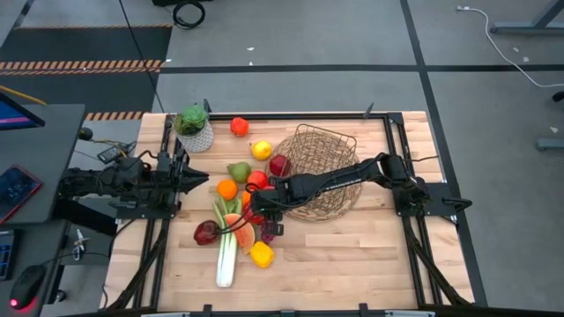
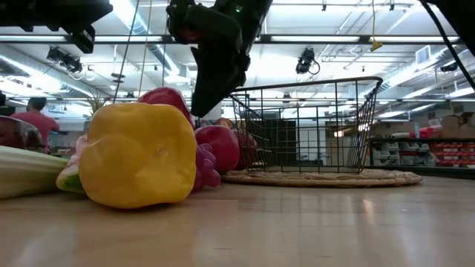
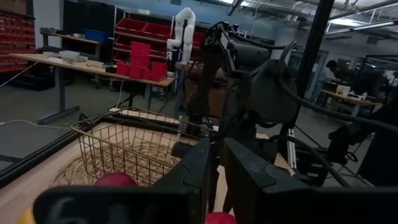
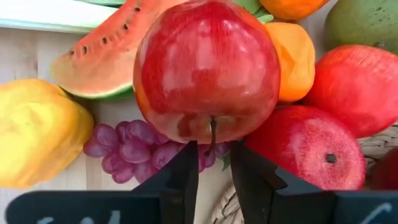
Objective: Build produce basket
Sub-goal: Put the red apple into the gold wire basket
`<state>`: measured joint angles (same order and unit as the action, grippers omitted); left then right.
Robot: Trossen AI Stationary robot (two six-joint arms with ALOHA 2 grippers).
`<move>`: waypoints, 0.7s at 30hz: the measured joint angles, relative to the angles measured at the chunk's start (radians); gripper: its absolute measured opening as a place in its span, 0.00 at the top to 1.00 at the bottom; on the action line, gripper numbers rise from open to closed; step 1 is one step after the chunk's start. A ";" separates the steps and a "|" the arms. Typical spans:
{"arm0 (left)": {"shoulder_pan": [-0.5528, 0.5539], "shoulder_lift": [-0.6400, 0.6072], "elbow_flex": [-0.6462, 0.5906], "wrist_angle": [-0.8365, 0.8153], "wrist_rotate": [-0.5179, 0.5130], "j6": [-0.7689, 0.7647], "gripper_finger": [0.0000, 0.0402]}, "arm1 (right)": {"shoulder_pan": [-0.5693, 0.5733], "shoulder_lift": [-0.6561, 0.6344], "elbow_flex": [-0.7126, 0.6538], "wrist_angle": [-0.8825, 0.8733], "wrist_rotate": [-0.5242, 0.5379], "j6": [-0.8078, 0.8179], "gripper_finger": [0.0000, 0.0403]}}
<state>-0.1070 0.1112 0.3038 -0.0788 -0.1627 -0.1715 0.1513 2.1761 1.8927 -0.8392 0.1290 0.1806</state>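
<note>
The brown wire basket (image 1: 322,167) (image 2: 312,126) stands right of centre on its wide woven rim. The produce lies in a heap to its left: red apples (image 1: 257,179), an orange (image 1: 227,188), a pear (image 1: 238,170), a lemon (image 1: 261,150), a watermelon slice (image 4: 99,59), grapes (image 4: 127,152), a leek (image 1: 226,255) and a yellow pepper (image 2: 137,152). My right gripper (image 4: 212,165) (image 1: 254,210) slants down over the heap. Its fingers stand narrowly apart on either side of the stem (image 4: 211,134) of a big red apple (image 4: 205,68). My left gripper (image 1: 198,176) waits at the table's left, slightly open. My right gripper comes at the red apple's stem end (image 4: 211,140) slanting down from the table's right. The stem stands in the gap between the two fingertips (image 4: 189,162) without meeting either. Whether the tips touch the apple's skin, I cannot tell.
A small white netted pot with a green plant (image 1: 194,128) stands at the far left, with a red pepper (image 1: 239,126) beside it. Bare wood lies along the near edge and to the right of the basket. A person sits in the room behind the table (image 2: 33,115).
</note>
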 joint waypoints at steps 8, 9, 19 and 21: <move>0.000 0.000 0.000 0.000 0.000 0.000 0.87 | 0.000 0.000 0.000 0.000 -0.007 -0.003 0.82; 0.000 0.000 0.000 0.000 0.000 0.000 0.87 | 0.000 0.000 0.000 0.000 -0.007 -0.005 0.82; 0.000 0.000 -0.001 0.000 0.000 0.000 0.87 | 0.000 0.000 0.000 0.017 -0.019 -0.027 0.83; 0.000 0.000 -0.001 0.000 0.000 0.000 0.87 | 0.000 0.000 0.000 0.017 -0.020 -0.032 0.85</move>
<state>-0.1070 0.1112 0.3031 -0.0788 -0.1623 -0.1716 0.1513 2.1761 1.8927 -0.8226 0.1088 0.1490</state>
